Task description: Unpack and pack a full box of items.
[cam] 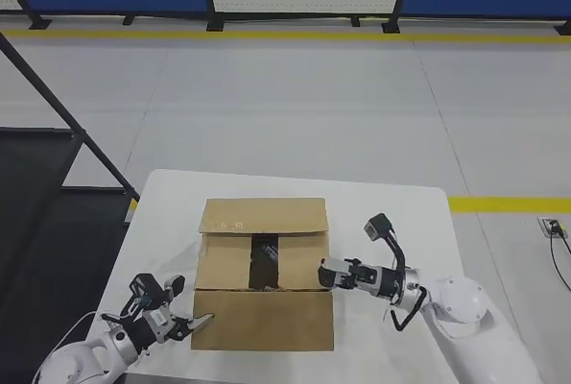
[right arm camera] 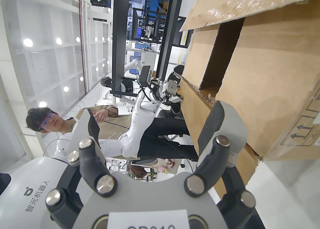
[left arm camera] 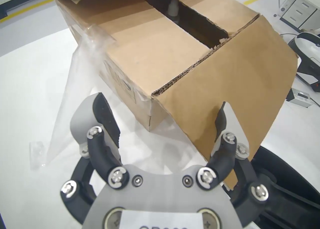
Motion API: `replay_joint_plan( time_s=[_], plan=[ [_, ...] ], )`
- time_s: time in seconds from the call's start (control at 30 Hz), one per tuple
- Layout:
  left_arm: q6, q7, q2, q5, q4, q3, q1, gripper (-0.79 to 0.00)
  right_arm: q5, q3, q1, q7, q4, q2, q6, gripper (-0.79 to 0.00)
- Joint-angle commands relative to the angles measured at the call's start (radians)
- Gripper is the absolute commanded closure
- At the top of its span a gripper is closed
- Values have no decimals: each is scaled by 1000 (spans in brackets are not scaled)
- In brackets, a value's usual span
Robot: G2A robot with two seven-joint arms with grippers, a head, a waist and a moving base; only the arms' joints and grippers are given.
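Note:
A cardboard box point(cam: 263, 278) stands mid-table. Its far flap point(cam: 264, 215) is up and its near flap point(cam: 263, 320) is folded out toward me. The two inner flaps lie nearly flat with a dark gap point(cam: 264, 264) between them. In that gap a white item point(left arm camera: 172, 8) shows. My left gripper point(cam: 184, 326) point(left arm camera: 165, 117) is open at the box's near left corner, close to the near flap point(left arm camera: 225, 82). My right gripper point(cam: 325, 273) point(right arm camera: 155, 124) is open beside the box's right side point(right arm camera: 262, 64), one finger point(right arm camera: 220, 124) close to the cardboard edge.
Clear plastic film point(left arm camera: 82, 64) hangs off the box's left side onto the white table point(cam: 400, 221). A black frame point(cam: 45, 96) stands left of the table. The left arm's gripper point(right arm camera: 172, 87) shows far off at the box's corner.

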Motion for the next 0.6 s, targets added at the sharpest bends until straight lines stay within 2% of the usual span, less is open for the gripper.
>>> replay_joint_plan(
  time_s=[0.0, 0.2, 0.4, 0.57],
  plan=[
    [10, 3, -1, -3, 0, 2, 2, -785, -20, -27, 9, -50, -3, -6, 42, -785],
    [35, 9, 0, -27, -9, 17, 12, -785, 0, -139, 128, -215, 117, -46, 119, -785],
    [39, 29, 4, -33, -10, 16, 23, -785, -3, -212, 241, -395, 226, -88, 114, -785],
    [45, 47, 6, -39, -4, 16, 31, -785, -22, -248, 303, -533, 256, -117, 68, -785]
  ],
)
